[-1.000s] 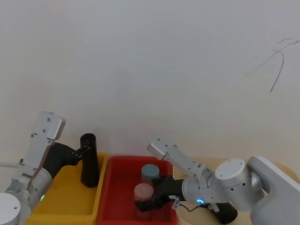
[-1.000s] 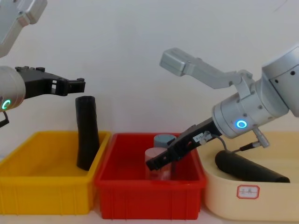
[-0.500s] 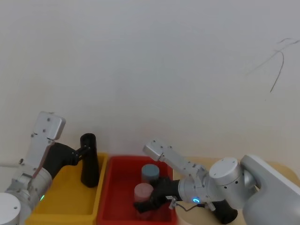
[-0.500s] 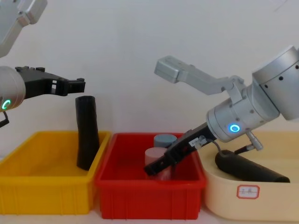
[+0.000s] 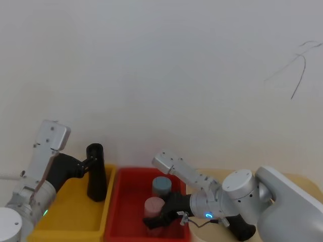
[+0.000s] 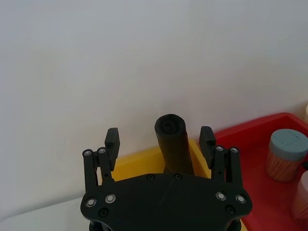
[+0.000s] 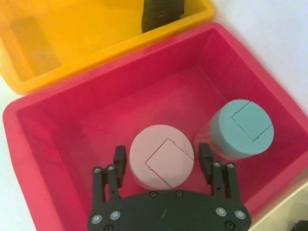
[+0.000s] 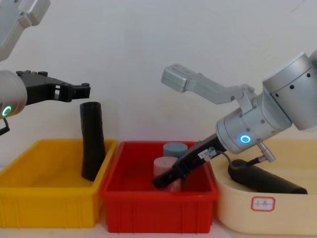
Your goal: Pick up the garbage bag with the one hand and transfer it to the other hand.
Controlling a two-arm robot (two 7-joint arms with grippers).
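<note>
The right tool [image 7: 163, 161] is open inside the red bin [image 8: 124, 198], its fingers on either side of the pink-lidded jar [image 7: 161, 156] without touching it; a blue-lidded jar [image 7: 241, 128] stands just beside. The garbage bag [image 8: 265, 179] lies behind this tool in the cream tub [image 8: 297, 213], well apart from it. The left tool [image 6: 160, 139] is open too, held level near the top of a slim black tube [image 8: 92, 141] that stands upright in the yellow bin [image 8: 29, 208].
</note>
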